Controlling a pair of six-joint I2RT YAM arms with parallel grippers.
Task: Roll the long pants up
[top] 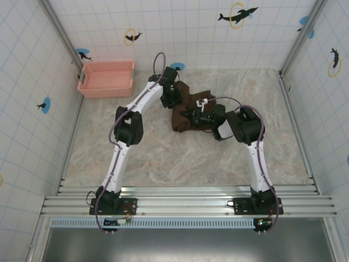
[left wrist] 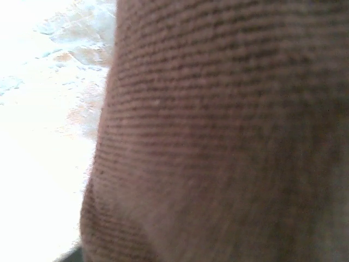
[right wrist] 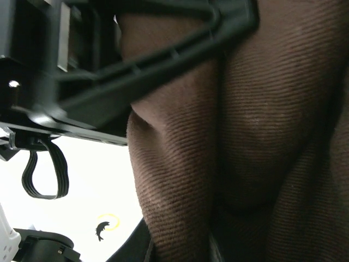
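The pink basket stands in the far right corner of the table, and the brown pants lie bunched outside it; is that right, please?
Not quite: the top external view shows the pink basket in the far left corner of the table; the long pants do lie bunched outside it.

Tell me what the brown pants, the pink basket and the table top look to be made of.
The long pants: soft, matte woven cloth; fine parallel ribs suggest twill or fine corduroy.
The pink basket: probably moulded plastic, judging by its even colour and stiff, straight walls.
The table top: hard and matte, with a beige marbled pattern; stone or printed laminate, cannot tell which.
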